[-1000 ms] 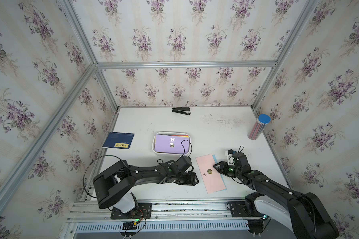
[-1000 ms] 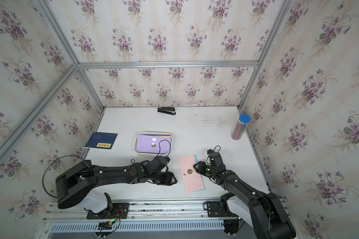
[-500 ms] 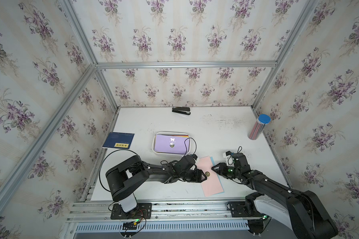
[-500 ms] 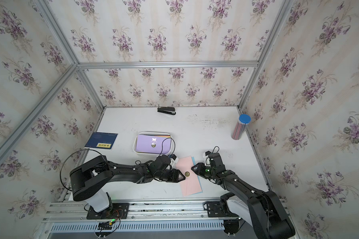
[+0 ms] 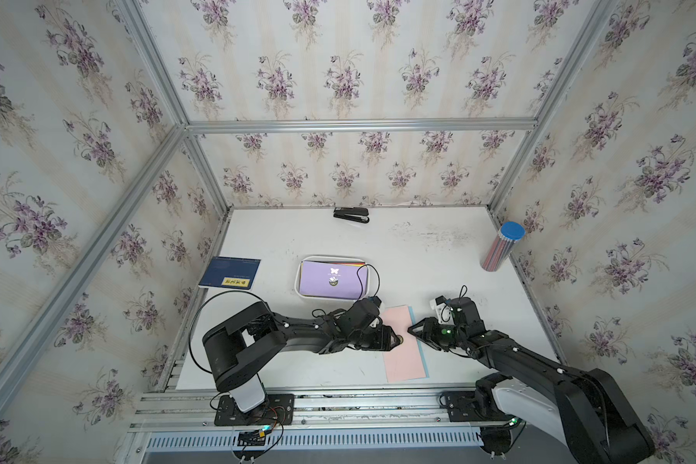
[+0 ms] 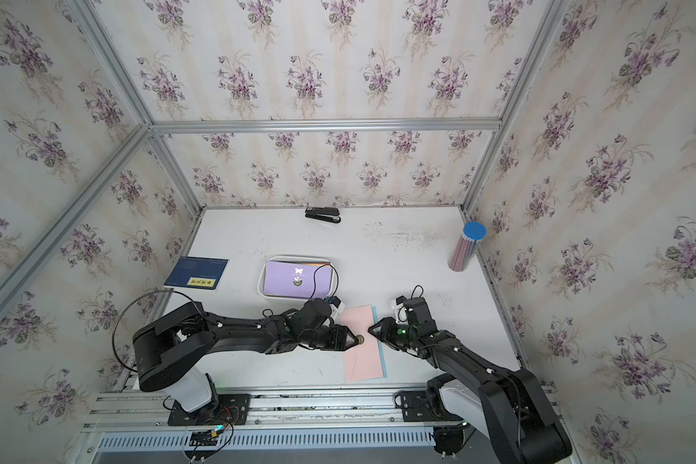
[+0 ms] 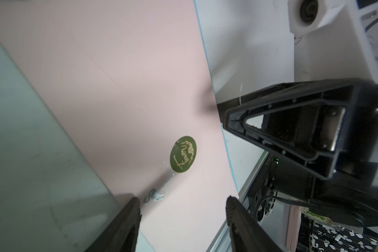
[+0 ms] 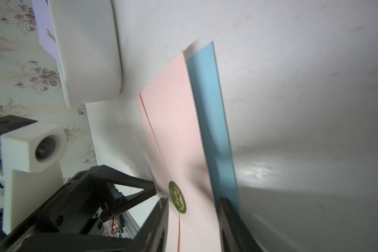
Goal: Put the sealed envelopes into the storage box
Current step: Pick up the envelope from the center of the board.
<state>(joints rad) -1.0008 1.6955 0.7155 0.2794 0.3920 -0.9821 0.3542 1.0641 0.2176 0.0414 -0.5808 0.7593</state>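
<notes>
1. The left claw (image 7: pixel 182 209) has its jaws parted fairly wide and holds nothing. Its tips sit low over the pink envelope (image 7: pixel 118 87), close to the green seal sticker (image 7: pixel 183 154).
2. The right claw (image 8: pixel 192 209) has a narrower gap and is also empty. It faces the opposite long edge, with one tip over the light blue envelope (image 8: pixel 212 122) that shows from under the pink one.
3. Both envelopes lie flat on the worktop (image 5: pixel 418 261). They look thin, light, bendy and likely to slide on each other, so pinching a raised long edge seems best.
4. The storage box (image 5: pixel 297 281) is near the pink envelope's far end, with a lilac envelope (image 5: pixel 330 281) uppermost inside.
</notes>
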